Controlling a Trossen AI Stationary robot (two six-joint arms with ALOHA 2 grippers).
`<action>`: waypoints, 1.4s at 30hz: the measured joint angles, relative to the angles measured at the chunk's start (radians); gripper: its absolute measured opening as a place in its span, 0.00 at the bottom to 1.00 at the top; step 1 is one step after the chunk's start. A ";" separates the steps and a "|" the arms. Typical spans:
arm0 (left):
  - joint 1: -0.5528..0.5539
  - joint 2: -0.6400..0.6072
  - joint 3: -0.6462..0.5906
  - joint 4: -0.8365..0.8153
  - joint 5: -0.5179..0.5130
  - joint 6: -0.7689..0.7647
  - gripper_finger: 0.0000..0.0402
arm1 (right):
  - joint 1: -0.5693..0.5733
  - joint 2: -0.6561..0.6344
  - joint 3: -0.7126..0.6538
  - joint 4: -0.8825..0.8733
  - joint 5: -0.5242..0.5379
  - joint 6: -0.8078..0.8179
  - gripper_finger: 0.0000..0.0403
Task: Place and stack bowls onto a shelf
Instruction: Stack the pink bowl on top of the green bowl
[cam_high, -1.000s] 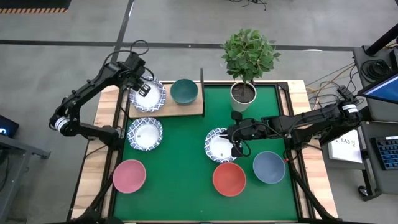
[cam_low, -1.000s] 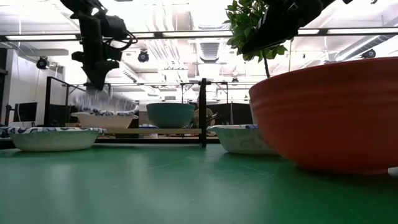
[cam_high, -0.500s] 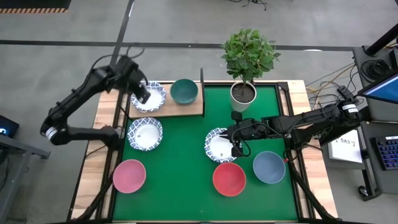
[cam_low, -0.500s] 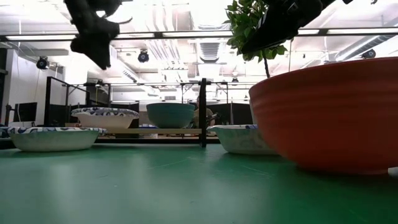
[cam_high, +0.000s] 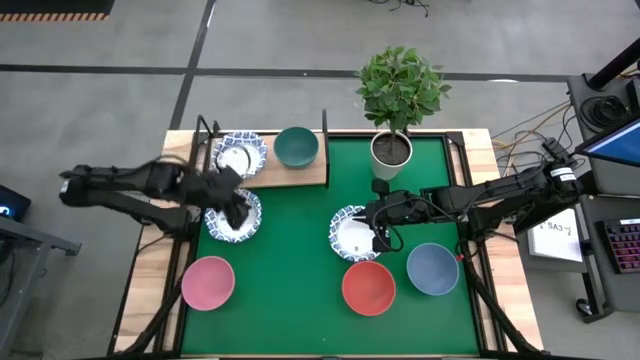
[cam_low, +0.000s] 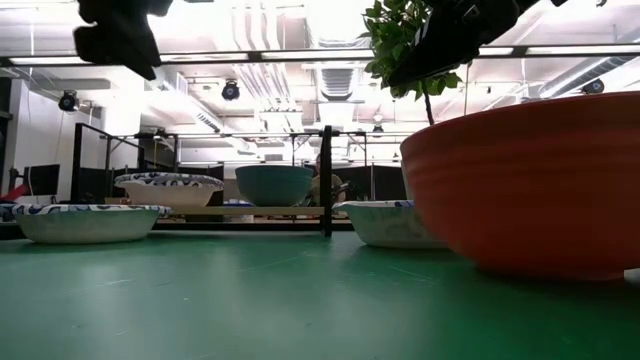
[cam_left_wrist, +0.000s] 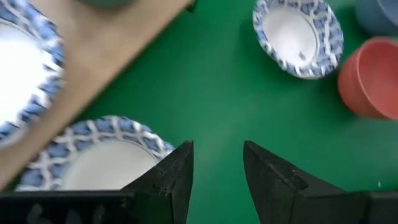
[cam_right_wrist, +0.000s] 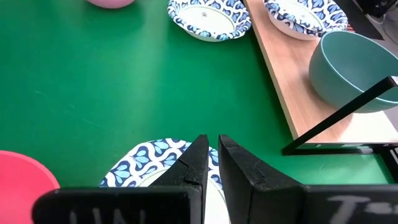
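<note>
Bowls are what I am moving: two already sit on the shelf (cam_high: 300, 175), a blue-rimmed bowl (cam_high: 239, 154) and a green bowl (cam_high: 296, 146) side by side on the wooden board. On the green mat (cam_high: 300, 260) I see another patterned bowl (cam_high: 222, 223) just beside the shelf, a pink bowl (cam_high: 208, 283), a red bowl (cam_high: 368, 287), a grey-blue bowl (cam_high: 432, 268) and a patterned bowl near the middle (cam_high: 347, 233). I judge them rigid, light, smooth-glazed and breakable, so I would pinch a rim from above, one finger inside and one outside, and set each down gently. My left gripper (cam_high: 232, 204) hovers over the patterned bowl beside the shelf, fingers spread and empty in its wrist view. My right gripper (cam_high: 379, 238) hovers well above the middle patterned bowl with its fingers nearly together; they do not pinch the rim. The left arm hides part of the bowl under it, and from the table-level camera the red bowl blocks much of the right side. A potted plant (cam_high: 397, 100) stands on the back part of the mat.
</note>
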 joint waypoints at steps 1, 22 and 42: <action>-0.044 0.016 0.000 0.000 -0.017 -0.037 0.30 | 0.000 0.000 0.000 0.000 0.000 -0.003 0.07; -0.249 0.315 0.001 -0.093 0.359 -0.491 0.39 | 0.000 0.000 0.013 0.010 0.000 -0.088 0.07; -0.612 0.445 0.002 0.007 0.363 -1.005 0.40 | -0.003 0.000 0.013 0.035 0.001 -0.091 0.07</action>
